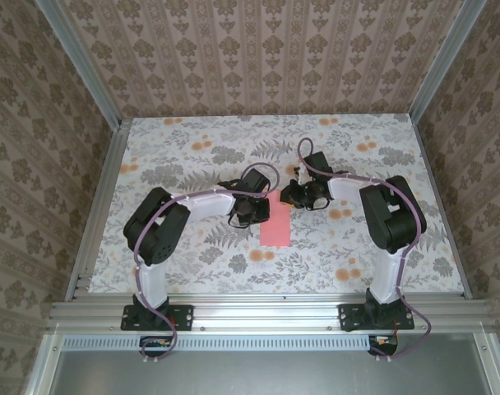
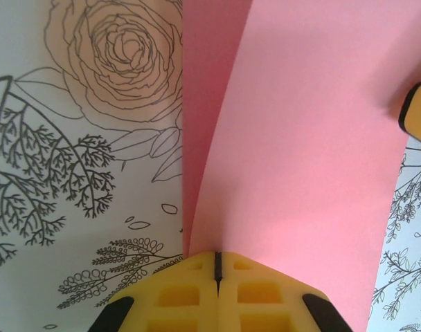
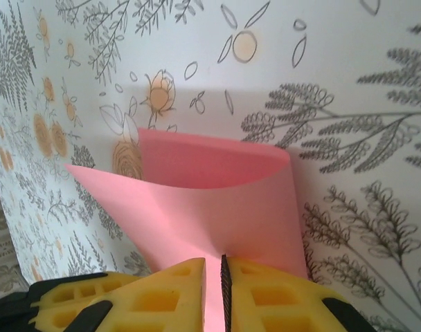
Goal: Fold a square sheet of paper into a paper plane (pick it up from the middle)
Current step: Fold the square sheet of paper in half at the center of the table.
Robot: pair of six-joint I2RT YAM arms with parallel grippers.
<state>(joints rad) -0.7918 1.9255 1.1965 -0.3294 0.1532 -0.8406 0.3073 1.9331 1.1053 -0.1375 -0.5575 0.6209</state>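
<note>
Right now the left end effector [image 1: 248, 211] is clamping the square sheet of paper [image 1: 276, 227]. In the left wrist view its yellow fingers [image 2: 176, 297] are pressing flat together, with the pink edge running in between them. From the other side the right end effector [image 1: 298, 196] is hovering at the same sheet. Its jaws are standing barely apart, and pink is showing in the thin slit between them in the right wrist view. The sheet is sitting near the middle of the bench [image 1: 192, 148], directly between the two end effectors, and from above it is reading as a narrow strip running toward the arm bases. Up close it is not lying flat. It is curling over itself into a soft rounded bend on one side, one corner is poking out over the printed flowers [image 3: 158, 97], and a lower layer is peeking out beside the upper one. Floral bench is opening up on every side of the paper, and the metal rails [image 1: 98, 214] at the left and right edges are standing well apart from it.
</note>
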